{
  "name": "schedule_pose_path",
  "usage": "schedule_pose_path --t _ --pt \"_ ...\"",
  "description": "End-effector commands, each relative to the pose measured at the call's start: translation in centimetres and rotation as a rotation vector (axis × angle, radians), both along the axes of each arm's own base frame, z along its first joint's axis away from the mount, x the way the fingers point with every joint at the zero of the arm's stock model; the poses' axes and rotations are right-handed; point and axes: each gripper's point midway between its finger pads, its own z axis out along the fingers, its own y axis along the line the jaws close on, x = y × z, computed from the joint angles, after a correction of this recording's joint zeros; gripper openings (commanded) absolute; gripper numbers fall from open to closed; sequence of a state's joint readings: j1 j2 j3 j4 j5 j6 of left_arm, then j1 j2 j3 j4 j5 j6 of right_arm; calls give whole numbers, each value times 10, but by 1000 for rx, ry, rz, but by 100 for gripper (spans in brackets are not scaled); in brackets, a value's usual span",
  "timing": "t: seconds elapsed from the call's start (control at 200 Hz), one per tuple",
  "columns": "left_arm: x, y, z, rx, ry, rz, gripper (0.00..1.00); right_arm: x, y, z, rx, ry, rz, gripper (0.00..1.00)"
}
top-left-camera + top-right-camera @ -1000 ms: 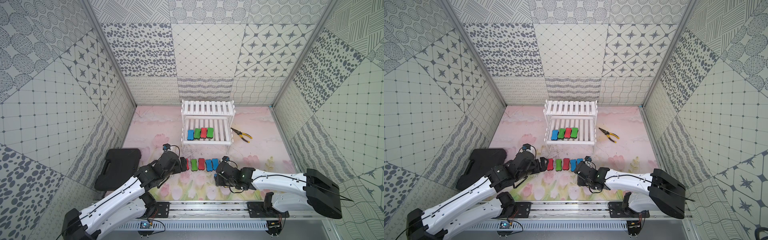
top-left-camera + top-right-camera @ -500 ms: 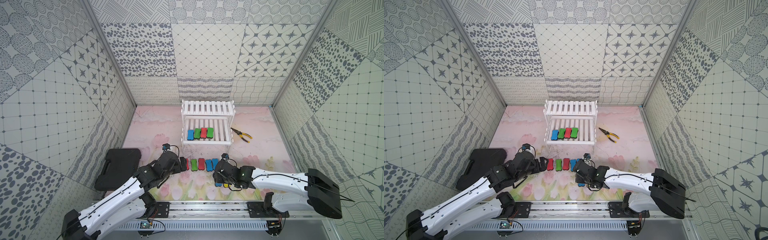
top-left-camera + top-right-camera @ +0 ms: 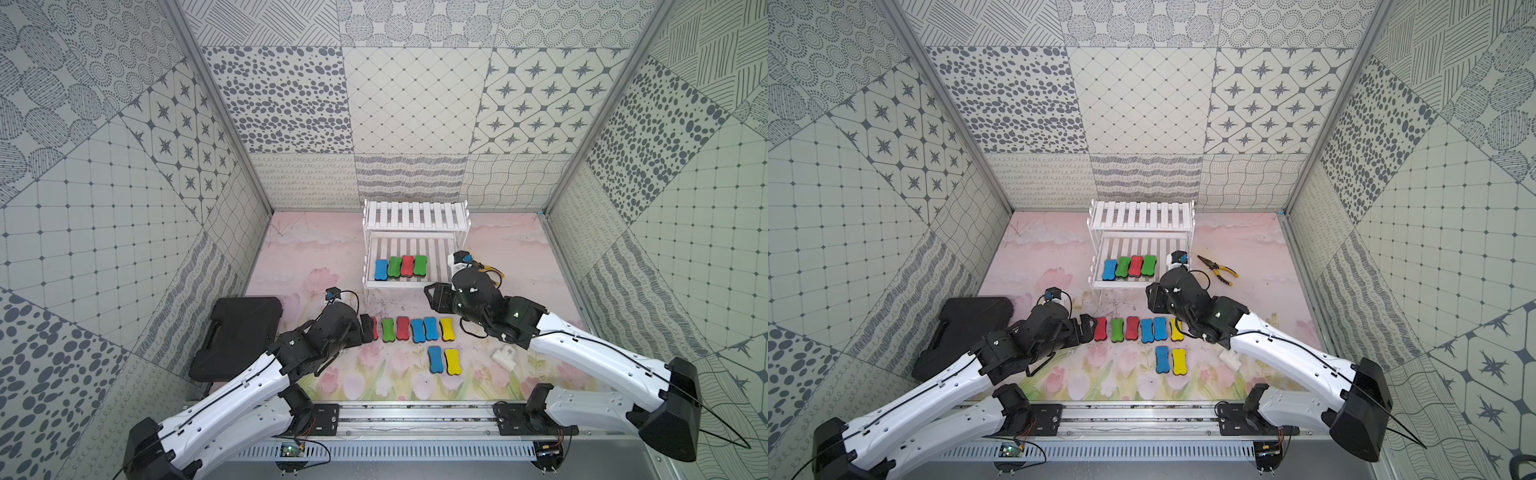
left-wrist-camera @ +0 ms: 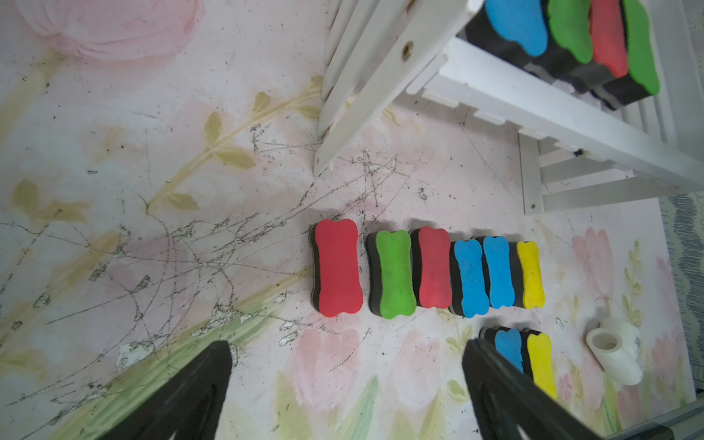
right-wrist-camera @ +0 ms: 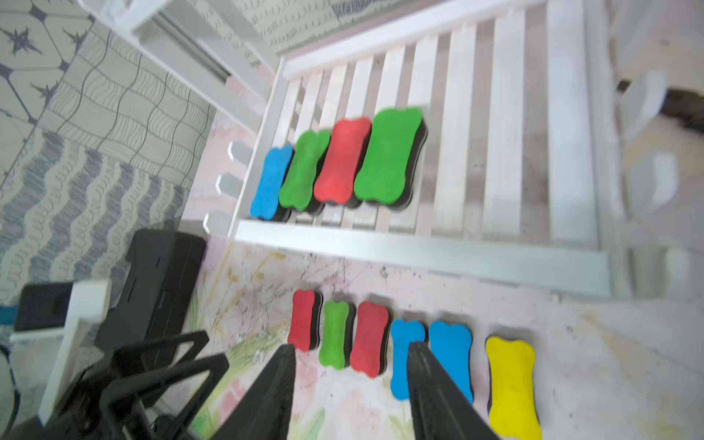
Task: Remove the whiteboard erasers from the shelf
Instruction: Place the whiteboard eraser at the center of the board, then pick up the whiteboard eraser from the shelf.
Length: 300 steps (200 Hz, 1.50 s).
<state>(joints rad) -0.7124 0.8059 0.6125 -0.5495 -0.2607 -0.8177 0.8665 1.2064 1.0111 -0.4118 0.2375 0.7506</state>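
Both top views: I'm seeing four whiteboard erasers (image 3: 407, 266) sitting on shelf (image 3: 395, 285) lower tier, eight loose erasers (image 3: 388, 330) lying on table (image 3: 316, 257). Left wrist: left gripper (image 4: 346, 344) jaws gaping wide. Right wrist: right gripper (image 5: 352, 346) jaws standing partly apart, holding nothing.

Light is bright, even and diffuse in both top views, seemingly from overhead. The pink tabletop (image 3: 316, 266) looks slightly washed out and shadows are faint. Those views are sharp, but the wide lens splays the walls (image 3: 104, 208) outward and leans the corner posts (image 3: 221, 116) toward the edges. In the left wrist view the erasers (image 4: 392, 274) on the tabletop are crisp, with short soft shadows beside them, and the shelf (image 4: 384, 72) close to the lens is reasonably sharp too. The right wrist view is smeared throughout by motion blur, and the shelf slats there glare nearly white.
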Motion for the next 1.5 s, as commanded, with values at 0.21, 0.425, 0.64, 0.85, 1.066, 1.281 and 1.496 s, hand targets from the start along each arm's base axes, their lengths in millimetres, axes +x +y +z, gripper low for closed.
schedule_pose_path --t 0.21,0.425,0.64,0.85,1.066,1.281,1.496 --pt "0 -1 8 -20 -10 -3 100 65 13 -9 -97 -43 -52 48" --pt "-1 2 10 -22 -19 5 99 83 19 -31 -104 -4 -59 48" --pt "-1 3 11 -24 -22 7 99 88 17 -50 -68 45 -65 49" --pt "-2 4 10 -22 -19 9 99 88 6 -54 -90 58 -91 47" --pt "-2 5 10 -20 -23 10 99 83 -6 -58 -156 77 -84 46" --pt "-2 6 8 -18 -18 13 99 83 -13 -52 -202 59 -81 46" --pt "-2 5 6 -22 -16 11 100 83 -15 -27 -202 0 -60 49"
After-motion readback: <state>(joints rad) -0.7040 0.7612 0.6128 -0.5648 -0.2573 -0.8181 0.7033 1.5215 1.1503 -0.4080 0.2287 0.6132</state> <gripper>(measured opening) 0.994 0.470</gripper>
